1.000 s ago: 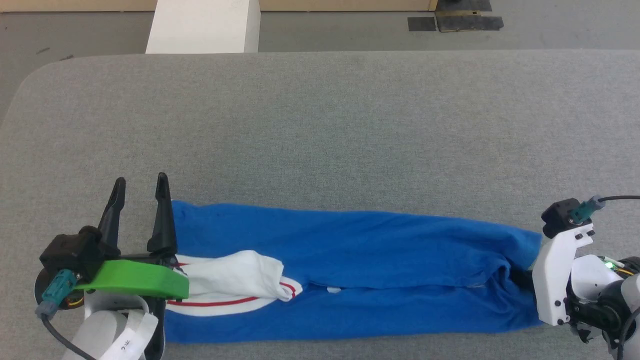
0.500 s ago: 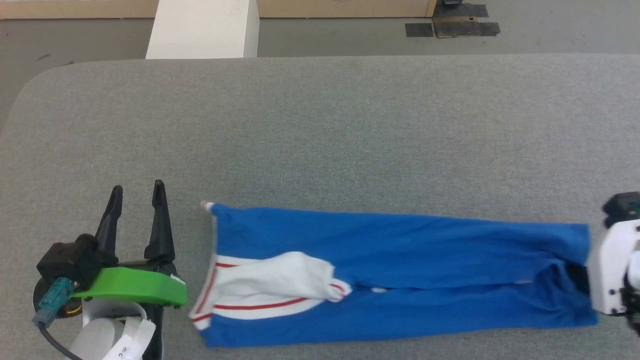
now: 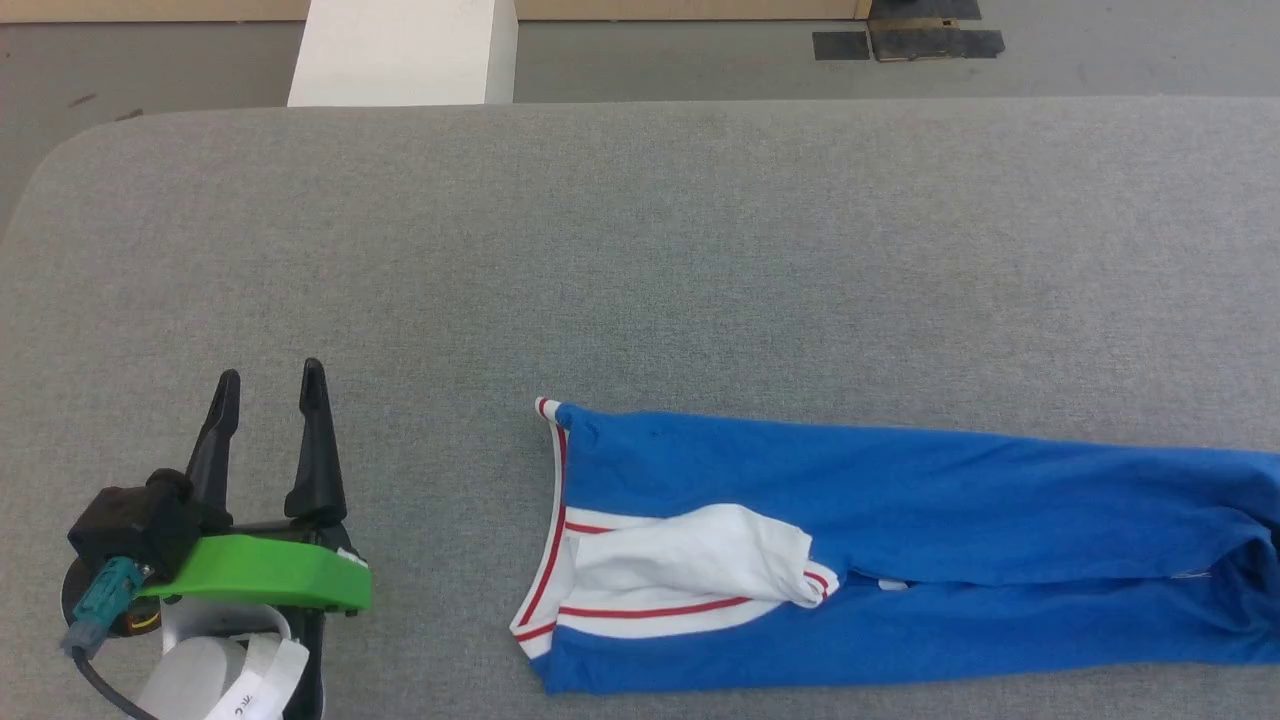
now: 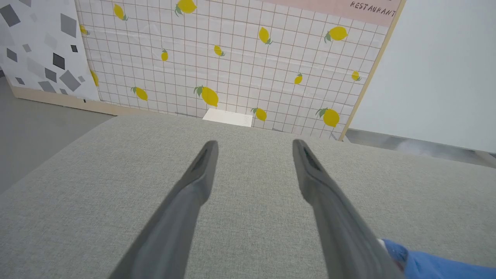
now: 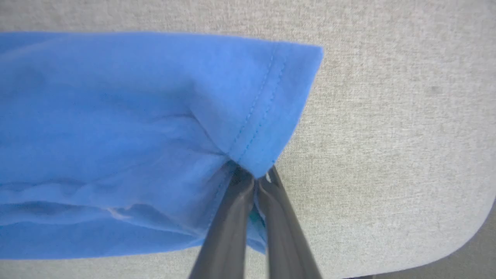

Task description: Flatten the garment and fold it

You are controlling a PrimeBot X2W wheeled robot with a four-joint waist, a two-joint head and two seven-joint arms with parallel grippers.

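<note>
Right now, nearest you, the right gripper (image 5: pixel 255 174) is pinched fully shut on a stitched hem corner of the garment (image 5: pixel 116 116), low over the table (image 3: pixel 640 250). A corner hold like this looks meant for drawing the cloth taut along the surface, so the drag smooths it instead of bunching it.

The left gripper (image 3: pixel 270 370) stands wide open with nothing between its 2 fingers. It is raised over the table's near left, well apart from the garment's striped end. You could read that as parked clear of the cloth, ready to take that end.

The garment lies along the table's near edge as 1 long blue band, its right end running past the head view's edge. Its 2 long sides are turned in and meet along a line down the middle. At the left end a white sleeve lies bunched on top, framed by red-and-white trim. The blue is mostly smooth, with puckers gathering toward the gripped corner.

Beyond it is bare grey table, then a white block (image 3: pixel 400 50) on the floor (image 3: pixel 700 60).
</note>
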